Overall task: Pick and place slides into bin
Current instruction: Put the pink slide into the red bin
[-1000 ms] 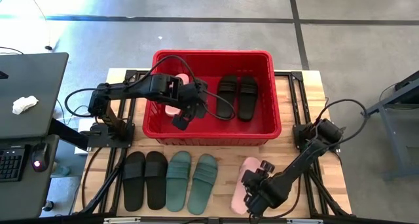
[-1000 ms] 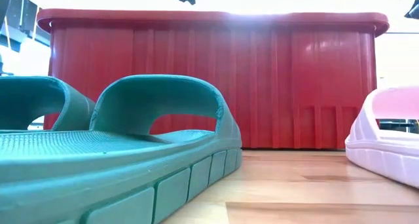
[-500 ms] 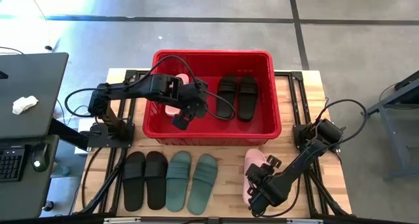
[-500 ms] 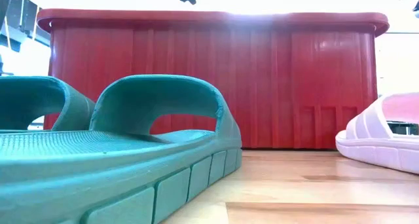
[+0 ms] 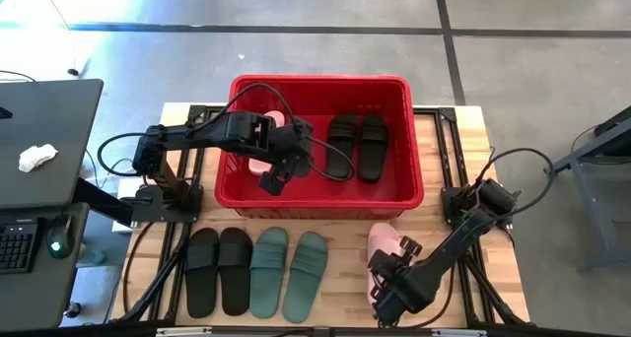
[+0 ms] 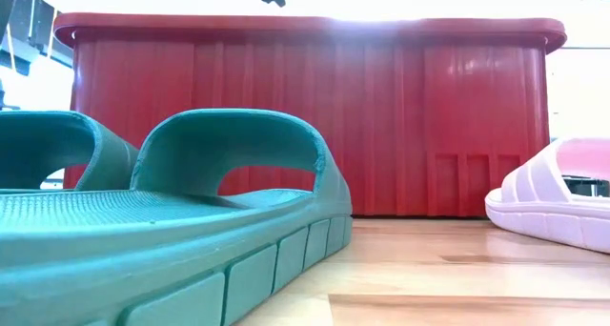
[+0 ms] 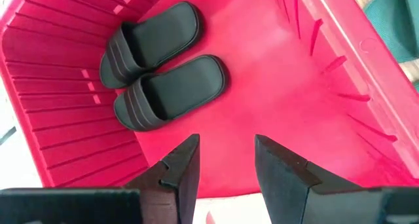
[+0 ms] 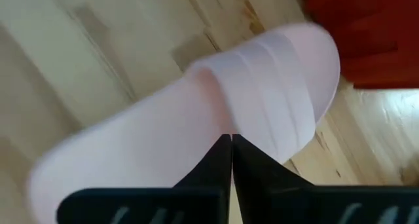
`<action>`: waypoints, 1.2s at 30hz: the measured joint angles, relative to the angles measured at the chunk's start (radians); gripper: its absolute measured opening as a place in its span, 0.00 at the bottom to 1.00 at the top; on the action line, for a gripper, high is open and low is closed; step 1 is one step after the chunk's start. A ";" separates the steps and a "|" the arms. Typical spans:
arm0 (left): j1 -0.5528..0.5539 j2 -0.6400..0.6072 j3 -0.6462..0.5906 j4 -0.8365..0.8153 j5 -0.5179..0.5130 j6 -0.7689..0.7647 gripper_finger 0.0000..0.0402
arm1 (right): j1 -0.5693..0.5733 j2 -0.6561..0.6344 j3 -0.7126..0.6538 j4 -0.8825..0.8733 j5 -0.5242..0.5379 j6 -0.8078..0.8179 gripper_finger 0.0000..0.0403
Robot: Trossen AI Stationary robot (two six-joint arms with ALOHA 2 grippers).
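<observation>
The red bin [image 5: 320, 201] stands at the table's far middle. In it lie a black pair of slides [image 5: 357, 145] and a pale pink slide [image 5: 260, 164], half under my left arm. My left gripper [image 7: 226, 162] hangs open above the bin's floor, holding nothing. On the table's near part lie a black pair [image 5: 218, 270], a green pair [image 5: 288, 273] and a second pink slide [image 5: 384, 246], sole down. My right gripper [image 8: 231, 142] is shut above this pink slide's near part. My right gripper is above the pink slide, near the strap's near edge [image 8: 226, 116], coming slanting down from the table's near side. The fingers [image 8: 216, 160] stand closed together, and no rubber is pinched between them. The slide lies flat on the table.
The bin's near wall [image 6: 305, 126] rises just beyond the pink slide [image 6: 553, 197]. Bare wood lies between the green pair [image 6: 191, 212] and the pink slide. A grey desk [image 5: 44, 130] stands left of the table.
The pink slide on the table has slid toward the bin and turned, so that its length now points more straight at the bin's near wall. My right gripper has gone with it, a little toward the far and right edges.
</observation>
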 joint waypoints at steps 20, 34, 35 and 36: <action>0.000 0.000 0.000 -0.001 0.009 0.050 0.32 | 0.036 -0.001 0.327 -0.129 -0.063 -0.049 0.00; 0.000 0.000 0.000 -0.003 0.011 0.061 0.32 | 0.119 -0.001 0.173 -0.086 0.070 -0.133 0.46; 0.000 0.000 0.000 -0.003 0.011 0.061 0.32 | 0.119 -0.001 0.146 -0.074 0.077 -0.152 0.50; 0.000 0.000 0.000 -0.003 0.011 0.061 0.32 | 0.119 -0.001 0.115 -0.061 0.077 -0.167 0.52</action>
